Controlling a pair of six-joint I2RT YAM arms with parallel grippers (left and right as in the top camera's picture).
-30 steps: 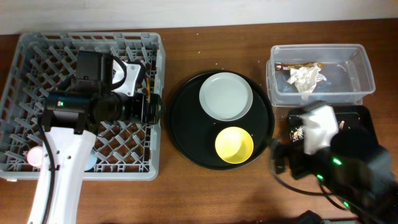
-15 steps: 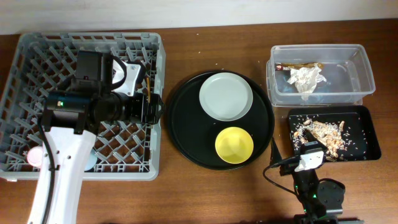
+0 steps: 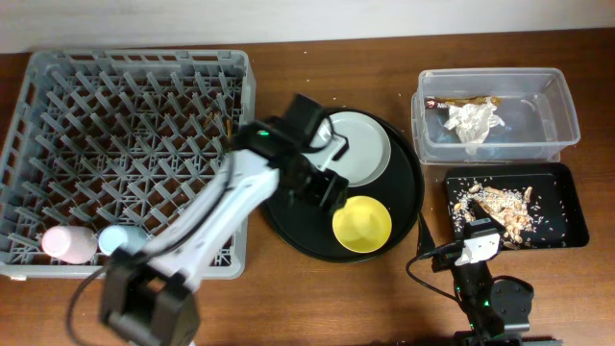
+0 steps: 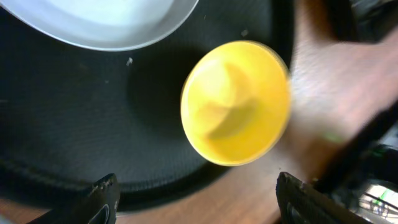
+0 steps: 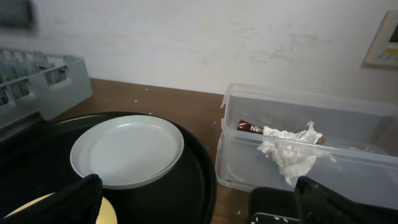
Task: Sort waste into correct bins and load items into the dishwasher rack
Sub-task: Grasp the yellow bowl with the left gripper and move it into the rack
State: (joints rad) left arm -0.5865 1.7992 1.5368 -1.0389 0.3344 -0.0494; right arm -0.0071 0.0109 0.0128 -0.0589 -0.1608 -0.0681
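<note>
**A:** What is the left gripper (image 4: pixel 196 202) doing over the round black tray (image 3: pixel 288 226)?

**B:** It is hovering above the tray's near half with its fingers spread wide and carrying nothing. The yellow bowl (image 4: pixel 236 102) is sitting right beneath it. I am guessing it is lining up for that bowl, since the bowl belongs in the dishwasher rack (image 3: pixel 240 77) just left of the tray.

**A:** And the right gripper (image 5: pixel 199 202)?

**B:** It is hovering still, off the tray's near right edge, with its fingers also parted and empty. It seems to be keeping out of the way.

**A:** What are you counting?

**B:**
- On the tray, one bowl and one plate (image 3: pixel 363 154) are waiting, with the plate lying on the far half.
- In the rack's near corner, farthest from the tray, two cups are lying, one pink cup (image 3: pixel 60 242) and one blue cup (image 3: pixel 117 239).
- Right of the tray two bins are standing.
- The clear tub (image 3: pixel 567 106) is holding one napkin (image 3: pixel 471 122) and one wrapper strip (image 3: pixel 461 101).
- The shallow black tray (image 3: pixel 577 207) is holding the loose food scraps (image 3: pixel 500 204), too many to count.

**A:** So the waste is looking sorted?

**B:** I am judging so. Only the bowl and plate are remaining.
</note>
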